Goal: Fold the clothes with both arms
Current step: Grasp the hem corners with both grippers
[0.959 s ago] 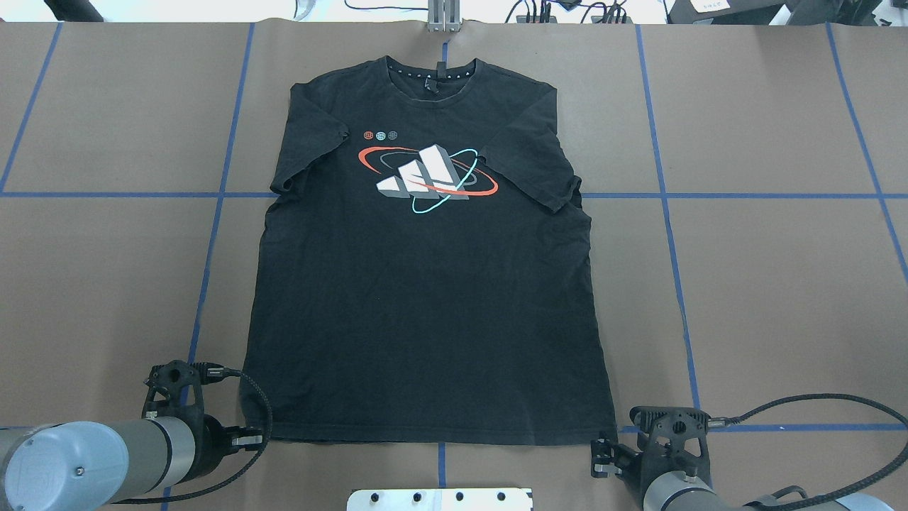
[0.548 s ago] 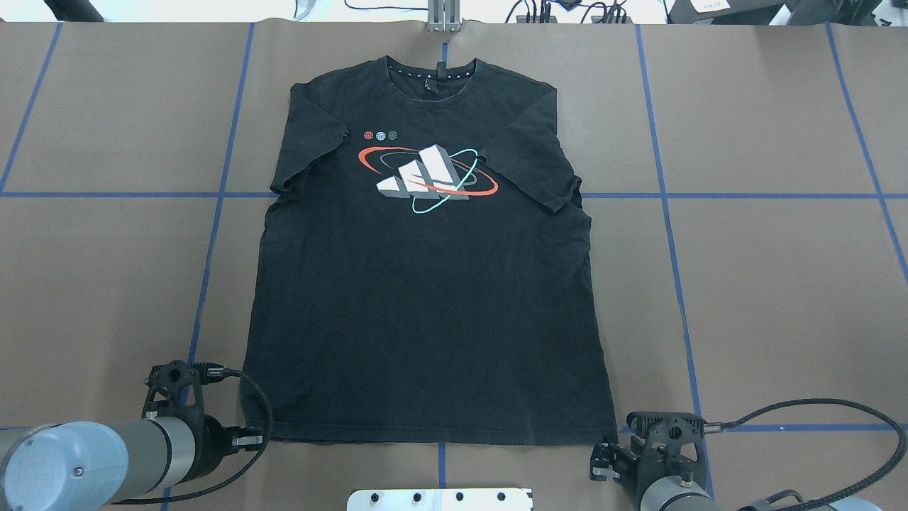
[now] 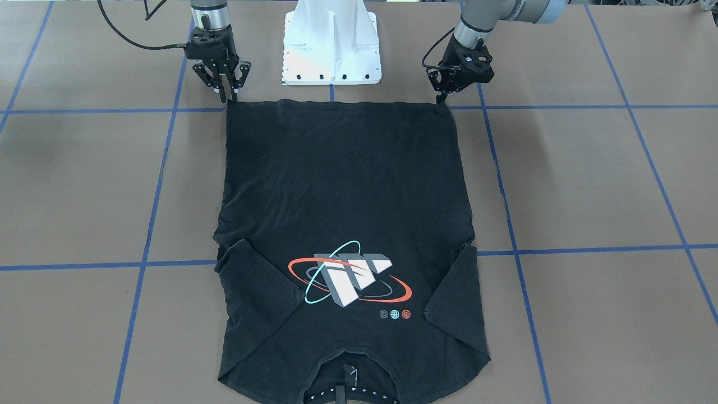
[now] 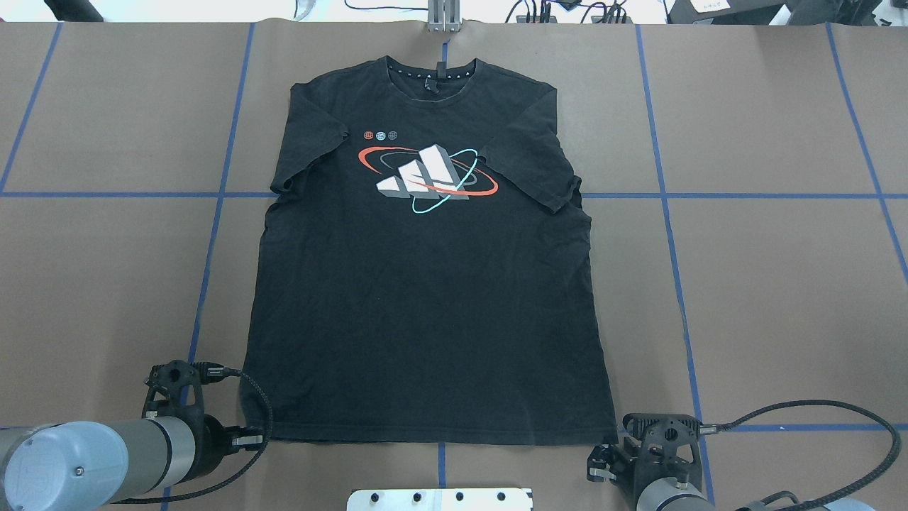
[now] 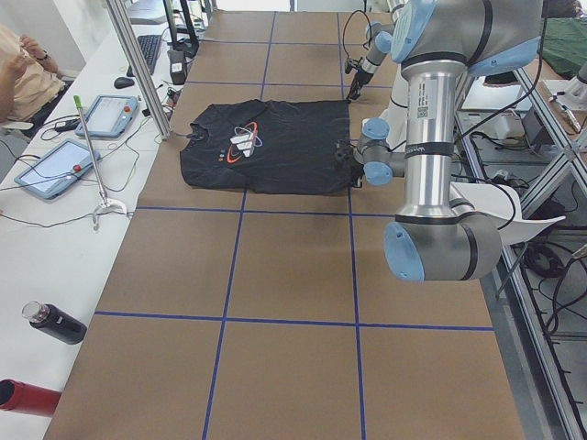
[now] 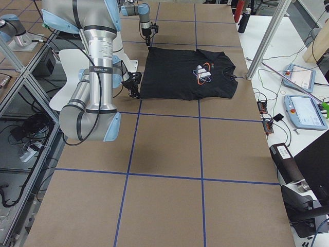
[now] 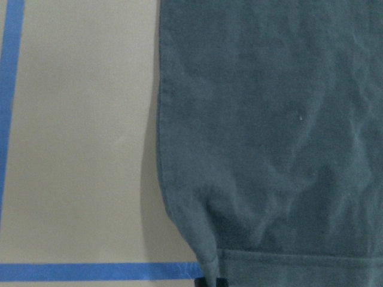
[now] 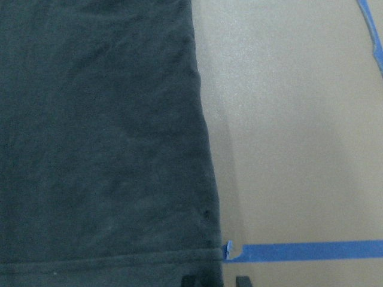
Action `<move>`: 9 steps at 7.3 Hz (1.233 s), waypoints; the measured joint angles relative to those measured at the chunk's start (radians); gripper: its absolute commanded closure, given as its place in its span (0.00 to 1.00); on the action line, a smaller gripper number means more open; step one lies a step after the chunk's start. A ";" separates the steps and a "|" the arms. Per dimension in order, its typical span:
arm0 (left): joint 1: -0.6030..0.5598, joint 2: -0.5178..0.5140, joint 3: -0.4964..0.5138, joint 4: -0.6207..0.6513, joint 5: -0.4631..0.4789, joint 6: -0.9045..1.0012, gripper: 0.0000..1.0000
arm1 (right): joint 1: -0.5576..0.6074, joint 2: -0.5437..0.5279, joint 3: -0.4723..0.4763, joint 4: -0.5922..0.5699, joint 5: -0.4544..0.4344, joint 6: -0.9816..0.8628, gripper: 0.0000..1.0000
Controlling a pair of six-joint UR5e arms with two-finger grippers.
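Note:
The black T-shirt (image 4: 425,298) lies flat on the brown table with its graphic (image 4: 425,177) up, collar at the far side and hem toward me. It also shows in the front-facing view (image 3: 342,185). My left gripper (image 4: 252,441) sits at the hem's left corner, shut on it; the left wrist view shows the fabric puckered into the gripper (image 7: 209,281). My right gripper (image 4: 594,472) is closing on the hem's right corner. In the right wrist view its two fingertips (image 8: 188,281) stand apart either side of the corner, and the cloth there lies flat.
The white pedestal base (image 3: 331,45) stands between the two arms at the table's near edge. Blue tape lines (image 4: 667,195) cross the brown table. A metal post (image 4: 443,18) stands beyond the collar. Tablets (image 5: 55,165) and bottles (image 5: 55,323) lie on the side bench.
My right gripper has come down slightly and is closing on the hem's right corner. The left arm and the shirt have not moved.

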 measured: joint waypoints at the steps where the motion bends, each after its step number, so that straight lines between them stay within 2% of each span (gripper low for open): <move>1: 0.000 0.000 -0.003 0.000 0.000 0.000 1.00 | 0.001 0.001 -0.002 0.000 0.000 0.000 0.75; 2: 0.000 0.001 -0.009 0.001 -0.001 0.000 1.00 | 0.001 0.001 -0.004 0.000 0.000 0.000 0.75; 3: 0.000 0.001 -0.014 0.000 -0.001 0.000 1.00 | 0.002 0.000 -0.005 0.000 0.001 0.000 0.81; 4: 0.000 0.001 -0.017 0.000 -0.001 0.000 1.00 | 0.002 0.000 -0.006 0.000 0.001 -0.001 1.00; 7: 0.000 0.002 -0.024 0.001 -0.002 0.000 1.00 | 0.007 0.003 -0.003 0.000 0.001 -0.001 1.00; 9: -0.002 0.008 -0.058 0.003 -0.005 0.002 1.00 | 0.038 0.000 0.032 0.000 0.010 -0.006 1.00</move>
